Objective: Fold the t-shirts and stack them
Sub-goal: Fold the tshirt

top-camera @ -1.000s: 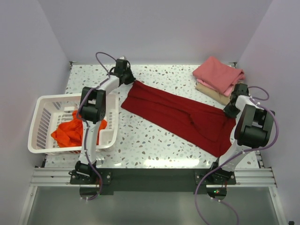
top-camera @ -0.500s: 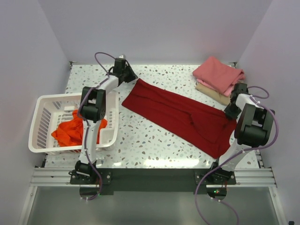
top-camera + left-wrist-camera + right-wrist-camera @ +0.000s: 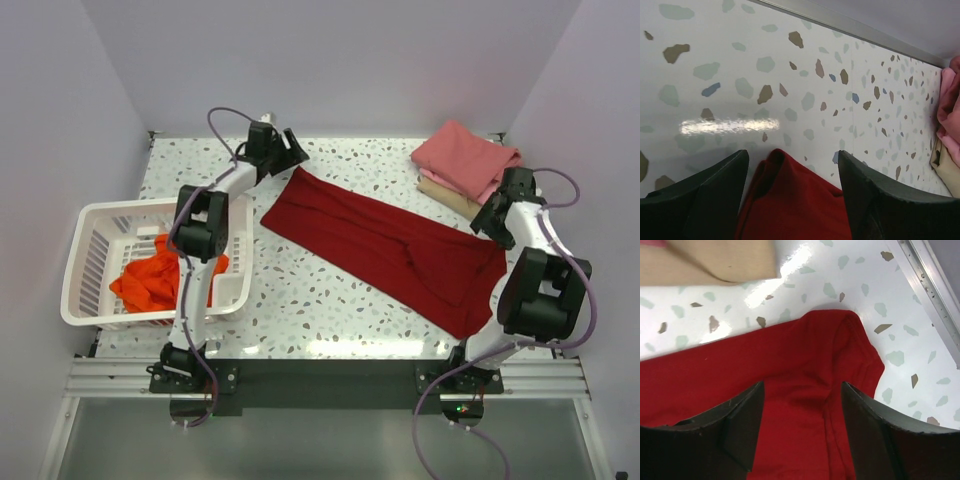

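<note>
Left gripper [image 3: 791, 159] stands wide open over the far-left end of the crimson shirt [image 3: 385, 240]. A rounded corner of the cloth lies between its fingers, and nothing is pinched. Right gripper [image 3: 801, 390] is likewise spread wide and empty above the shirt's opposite end, near the right edge of the desk, where the hem bunches into a small ridge. The shirt lies flat as a long diagonal band from the far-left part of the desk toward the near-right corner. We judge the step in hand to be letting go of both ends after a fold. Each gripper should open with its fingers clear of the hem and catch no layer, the right one easing off the ridge rather than dragging it. Both should then lift together so the band does not twist. The pink shirt [image 3: 465, 155] sits folded on the tan shirt [image 3: 455, 198] at the far-right corner, close to the right gripper, so we would swing that arm clear of the stack. The orange-red shirt [image 3: 150, 280] lies crumpled in the white basket [image 3: 72, 290] at the left edge. Desk [image 3: 330, 300]: glossy white speckled top with glare patches, pale lilac walls on three sides, metal rail along the near edge.
</note>
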### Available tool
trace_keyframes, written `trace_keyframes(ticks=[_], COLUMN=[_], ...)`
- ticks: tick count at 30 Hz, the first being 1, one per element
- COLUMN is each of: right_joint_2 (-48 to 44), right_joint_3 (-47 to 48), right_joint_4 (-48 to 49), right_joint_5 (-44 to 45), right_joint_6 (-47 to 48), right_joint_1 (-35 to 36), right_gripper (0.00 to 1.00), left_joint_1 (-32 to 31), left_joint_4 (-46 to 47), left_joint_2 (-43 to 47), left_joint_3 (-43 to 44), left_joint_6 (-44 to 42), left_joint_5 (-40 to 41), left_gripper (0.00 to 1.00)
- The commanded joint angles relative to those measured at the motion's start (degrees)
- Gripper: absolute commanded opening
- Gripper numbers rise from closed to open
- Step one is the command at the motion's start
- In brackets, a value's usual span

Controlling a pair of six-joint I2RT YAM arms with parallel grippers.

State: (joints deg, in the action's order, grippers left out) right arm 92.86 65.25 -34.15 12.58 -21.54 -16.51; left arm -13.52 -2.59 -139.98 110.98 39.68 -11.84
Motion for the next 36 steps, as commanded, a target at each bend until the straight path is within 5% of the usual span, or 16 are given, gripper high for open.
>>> trace_keyframes(ticks=[1, 19, 31, 36], right_joint_2=[-4.7, -7.43, -7.17, -7.43], right_joint_3=[-0.74, -6.19, -6.72, -7.51], right_joint_4=[-2.23, -6.89, -7.15, -7.16], right_joint_5=[-0.36, -8.27, -8.98, -8.8], right_joint_6=[1.32, -0.78, -0.7, -0.61], right_joint_1=[0.87, 3.15, 3.33, 3.33], right_gripper=[0.66, 0.67, 0.67, 0.67], left_joint_1=[-3.44, -11.88, -11.97, -12.76], left_joint_4=[2.86, -1.01, -6.02, -2.25], left_joint_2=[4.54, 8.67, 16.67, 15.89], left_joint_3=[0.2, -1.64, -6.31, -4.9], left_joint_6=[-3.99, -8.48, -8.83, -12.25], left_joint_5=[-1.79, 8.31, 28.52, 24.07], left_gripper=[0.77, 0.78, 0.82, 0.82])
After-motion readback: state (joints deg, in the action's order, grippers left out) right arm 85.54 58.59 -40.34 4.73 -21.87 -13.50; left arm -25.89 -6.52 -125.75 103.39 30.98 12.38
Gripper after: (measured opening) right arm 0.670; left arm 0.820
